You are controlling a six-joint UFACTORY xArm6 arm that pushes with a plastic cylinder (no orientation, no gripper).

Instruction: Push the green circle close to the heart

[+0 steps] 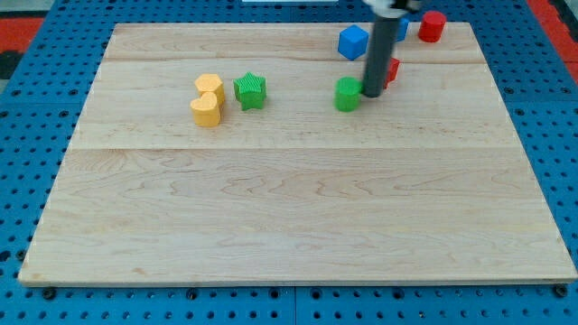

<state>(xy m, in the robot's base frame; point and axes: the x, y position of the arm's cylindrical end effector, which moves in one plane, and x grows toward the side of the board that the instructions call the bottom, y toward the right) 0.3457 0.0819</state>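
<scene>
A pale wooden board sits on a blue pegboard bench, and the whole near half of that board is bare planking, nothing in play down there. Moving up the board now, and here's the action in the middle band. Over on the view's left, two yellow blocks: the yellow heart in front, and a second yellow block just behind and touching it, shape hard to call. Right beside them, a green star. Well off to the view's right along the same line sits the green circle, and my tip is planted right against its right-hand side, touching or as good as. No claw on this rig to speak of, just a bare dark rod, so there is nothing open, closed or holding. Behind the rod a small red block peeks out, mostly hidden. Further back, the blue cube, and at the far edge a red cylinder, with a sliver of another blue block by the rod's top.

Reading the play: the approach looks done and the push is the step in hand. The next move calls for a steady slide toward the view's left, but the star stands right in the lane, so the line should dip slightly toward the view's bottom to pass it and finish by the heart.

No brands, labels or writing readable anywhere
</scene>
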